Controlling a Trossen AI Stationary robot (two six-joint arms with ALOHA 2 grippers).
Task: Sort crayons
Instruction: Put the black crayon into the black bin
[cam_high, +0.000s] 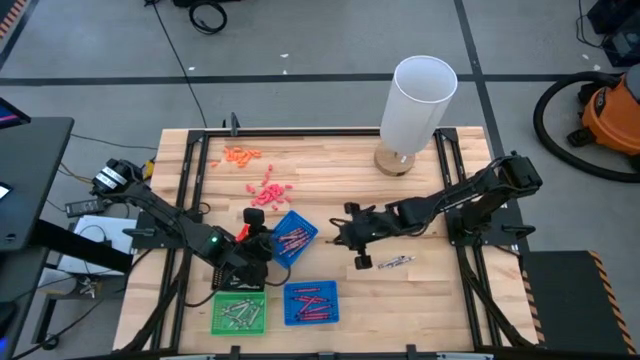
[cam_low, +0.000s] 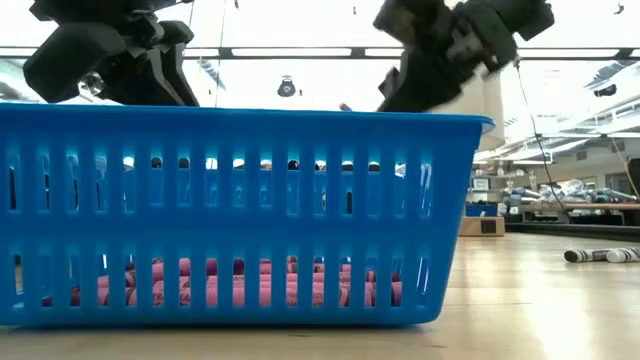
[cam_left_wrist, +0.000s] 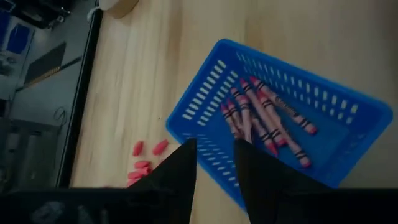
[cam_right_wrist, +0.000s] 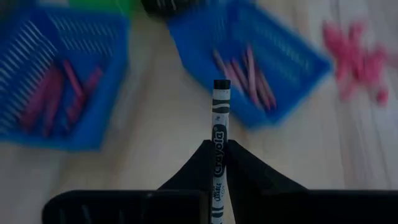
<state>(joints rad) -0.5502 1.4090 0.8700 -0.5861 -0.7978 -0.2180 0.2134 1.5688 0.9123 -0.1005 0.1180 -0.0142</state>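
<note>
A tilted blue tray (cam_high: 293, 238) of red crayons (cam_left_wrist: 264, 118) sits mid-table, with my left gripper (cam_left_wrist: 214, 146) above it. To its right, my right gripper (cam_right_wrist: 219, 144) hangs over bare wood, shut on a grey crayon (cam_right_wrist: 221, 115). A second blue tray (cam_high: 310, 302) holds red crayons and lies flat near the front edge. A green tray (cam_high: 240, 312) with grey crayons lies beside it. More grey crayons (cam_high: 395, 263) lie on the wood by my right gripper. My left gripper holds nothing, its fingers part open above the tilted tray. My right gripper pinches the grey crayon's wrapped shaft (cam_right_wrist: 219, 160) between its two fingers. The crayon lies along the fingers, its free end (cam_right_wrist: 221, 87) sticking out past the tips. It is lifted clear of the table, slanting down toward the table's left.
A tall white cylinder (cam_high: 420, 105) on a wooden base stands at the far right. Salmon-pink bits (cam_high: 268, 190) and orange bits (cam_high: 240, 155) lie scattered at the far left. Black rails run along both table sides. In the low view the near blue tray (cam_low: 240, 215) fills the front.
</note>
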